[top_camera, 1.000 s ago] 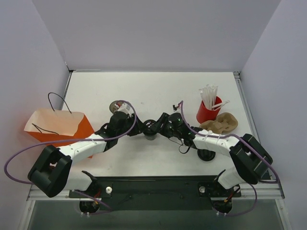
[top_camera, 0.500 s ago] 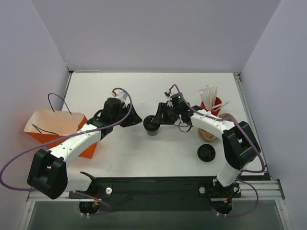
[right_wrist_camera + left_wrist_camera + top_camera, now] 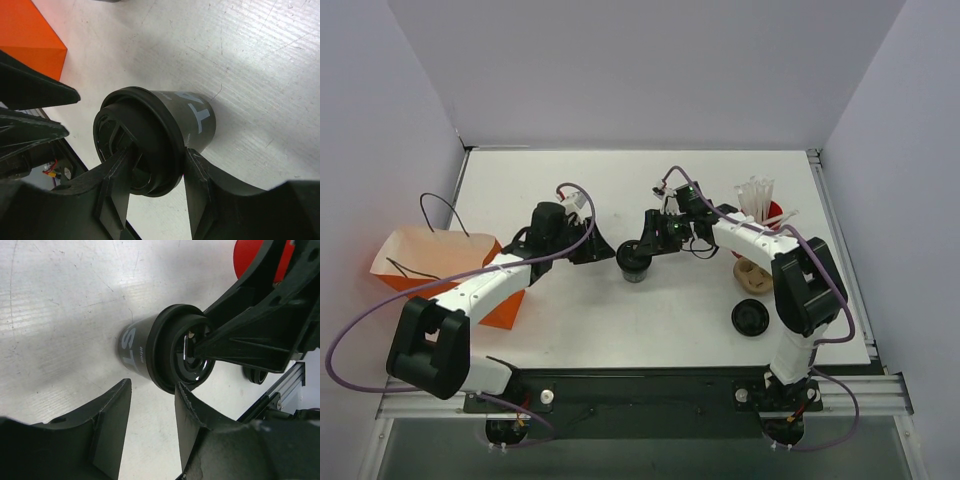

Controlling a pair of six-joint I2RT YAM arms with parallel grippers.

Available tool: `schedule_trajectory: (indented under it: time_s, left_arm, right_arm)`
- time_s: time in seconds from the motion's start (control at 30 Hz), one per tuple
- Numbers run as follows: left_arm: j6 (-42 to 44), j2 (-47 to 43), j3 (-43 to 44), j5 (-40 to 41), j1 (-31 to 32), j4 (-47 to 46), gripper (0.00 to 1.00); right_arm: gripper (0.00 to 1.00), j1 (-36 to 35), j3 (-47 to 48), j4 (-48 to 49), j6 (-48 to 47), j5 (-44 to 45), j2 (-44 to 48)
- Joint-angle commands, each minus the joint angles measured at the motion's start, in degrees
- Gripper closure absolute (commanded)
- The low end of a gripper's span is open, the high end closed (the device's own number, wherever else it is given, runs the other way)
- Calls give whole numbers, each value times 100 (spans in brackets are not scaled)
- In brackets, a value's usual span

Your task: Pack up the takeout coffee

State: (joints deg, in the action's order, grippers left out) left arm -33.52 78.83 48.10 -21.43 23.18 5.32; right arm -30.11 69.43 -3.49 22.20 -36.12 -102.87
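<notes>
Takeout coffee [image 3: 635, 262] stands upright on the white table [image 3: 620, 190], roughly midway between left and right. We see a dark cup with white lettering on its wall and a round black lid seated on top.

Right jaws are closed on the lid's rim. One finger [image 3: 116, 185] reaches into the recess on top of the lid, and the other lies against the outside just under the rim. The right arm [image 3: 750, 240] comes in from the right, stretched low over the table.

Left jaws stand open just to the left of the cup and hold nothing. Their fingers [image 3: 107, 415] point at the cup's wall and stop just short of it. The left arm [image 3: 490, 285] runs back toward the near left corner.

Farther out on the left, an orange paper bag [image 3: 440, 265] sits at the table's edge, its mouth open and its black cord handles loose. On the right, a red cup [image 3: 762, 232] holds a bunch of white straws. Just near of it lies a brown cardboard cup carrier [image 3: 752, 275], partly hidden by the right arm. A loose black lid [image 3: 751, 318] lies flat on the table nearer still, well apart from the coffee.
</notes>
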Motion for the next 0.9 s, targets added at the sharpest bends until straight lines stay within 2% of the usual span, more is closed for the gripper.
schedule_trajectory:
  time_s: [0.0, 0.63, 0.77, 0.87]
  left_arm:
    - [65, 133, -151, -213, -6, -699, 50]
    - [-138, 722, -600, -318, -6, -1622, 52]
    - [-155, 792, -626, -108, 20, -1465, 52]
    - [-190, 897, -617, 542, 125, -868, 55]
  right_arm:
    - [59, 14, 9, -671, -339, -36, -260]
    - [60, 23, -105, -407, -163, -185, -348]
    - [60, 58, -166, -355, -163, -133, -567]
    - [62, 154, -367, -267, -102, -97, -786]
